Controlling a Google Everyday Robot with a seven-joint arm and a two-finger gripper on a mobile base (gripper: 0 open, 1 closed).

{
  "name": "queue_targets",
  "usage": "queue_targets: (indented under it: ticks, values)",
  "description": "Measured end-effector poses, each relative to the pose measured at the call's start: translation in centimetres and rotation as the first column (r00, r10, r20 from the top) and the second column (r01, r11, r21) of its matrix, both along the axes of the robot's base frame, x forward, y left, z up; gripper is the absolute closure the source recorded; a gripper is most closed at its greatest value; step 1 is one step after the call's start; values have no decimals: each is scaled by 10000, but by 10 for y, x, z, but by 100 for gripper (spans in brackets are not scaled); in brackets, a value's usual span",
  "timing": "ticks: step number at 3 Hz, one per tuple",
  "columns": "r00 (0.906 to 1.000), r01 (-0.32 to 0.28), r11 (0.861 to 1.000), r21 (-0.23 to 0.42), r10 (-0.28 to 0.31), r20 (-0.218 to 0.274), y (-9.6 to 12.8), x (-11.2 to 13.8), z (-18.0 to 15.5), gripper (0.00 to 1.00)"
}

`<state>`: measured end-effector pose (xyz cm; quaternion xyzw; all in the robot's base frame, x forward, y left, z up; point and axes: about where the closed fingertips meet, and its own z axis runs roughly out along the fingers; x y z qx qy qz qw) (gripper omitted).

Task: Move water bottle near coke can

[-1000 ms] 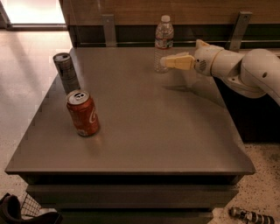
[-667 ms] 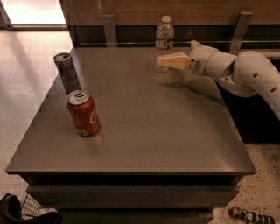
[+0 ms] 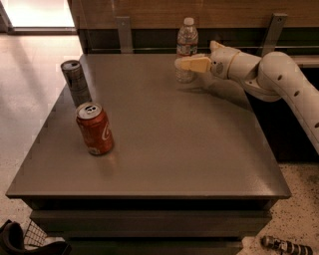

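Reaching in from the right, the cream gripper (image 3: 179, 63) lies across the middle of the water bottle (image 3: 187, 42), on the side facing the camera. It is not pinching the bottle, but whether it is spread or pressed together cannot be told. A second ago its tip sat a little lower and further right, over the bottle's lower part; it has since slid slightly left and up along the bottle. The white arm (image 3: 279, 74) has followed it inward over the table's right side. The bottle, upright near the far edge of the grey table (image 3: 174, 144) and right of centre, has not shifted, and neither can has moved.

The coke can (image 3: 94, 129) stands upright in the front-left part of the table, close to the left edge. The dark grey can (image 3: 76, 82) is behind it, right at that left edge, near the coke can but apart from it. Between the bottle and the coke can runs a broad bare stretch of tabletop, and the table's middle, front and right side are likewise bare. Beyond the far edge a dark ledge and a wood-panelled wall (image 3: 149, 12) rise just behind the bottle.
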<state>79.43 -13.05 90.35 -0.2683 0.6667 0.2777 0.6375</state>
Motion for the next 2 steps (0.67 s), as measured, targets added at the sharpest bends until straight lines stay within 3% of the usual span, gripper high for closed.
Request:
queue_targets:
  ticks: [2]
  values:
    - [9987, -465, 9987, -221, 470, 215, 11, 13, 9, 41]
